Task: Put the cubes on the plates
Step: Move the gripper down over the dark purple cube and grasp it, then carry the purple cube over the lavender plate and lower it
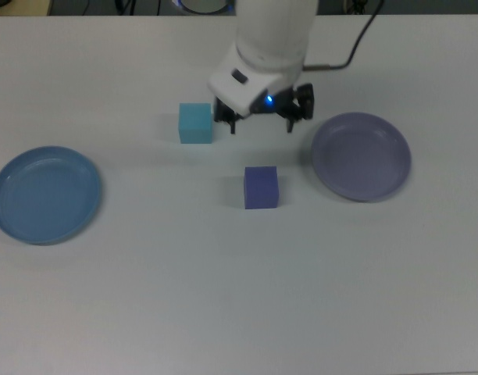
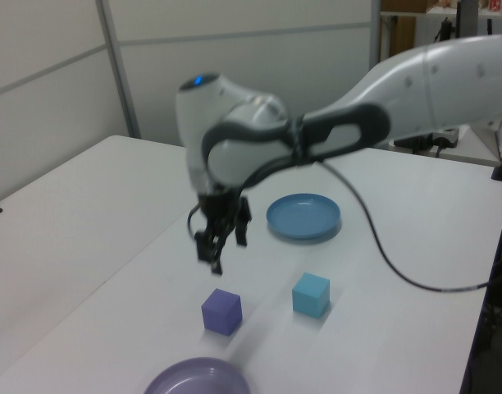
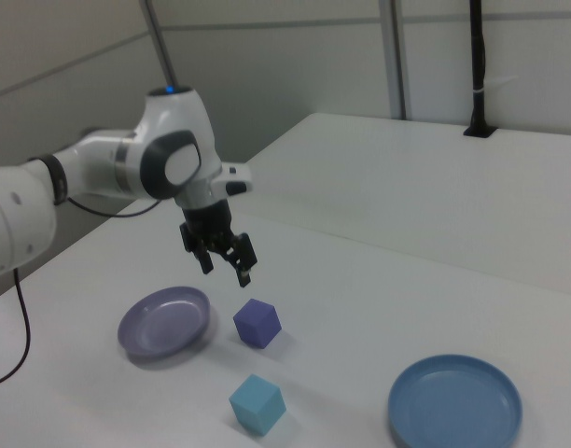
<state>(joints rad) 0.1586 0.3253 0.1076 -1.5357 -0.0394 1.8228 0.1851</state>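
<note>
White table [image 1: 223, 297] carries everything. My arm [image 2: 382, 98] reaches over it. Blue plate [image 1: 44, 194] sits at the top view's left, lavender plate [image 1: 362, 156] at the top view's right, both bare. My gripper [image 1: 261, 126] hangs in the air with its fingers spread wide, holding nothing, above and just behind the indigo cube [image 1: 261, 187]. Cyan cube [image 1: 195, 123] rests on the table just beside the gripper, toward the top view's left.

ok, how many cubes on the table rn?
2. The cyan cube sits just off the gripper's left in the top view; the indigo cube lies below it. Neither is on a plate; none seems hidden.
</note>
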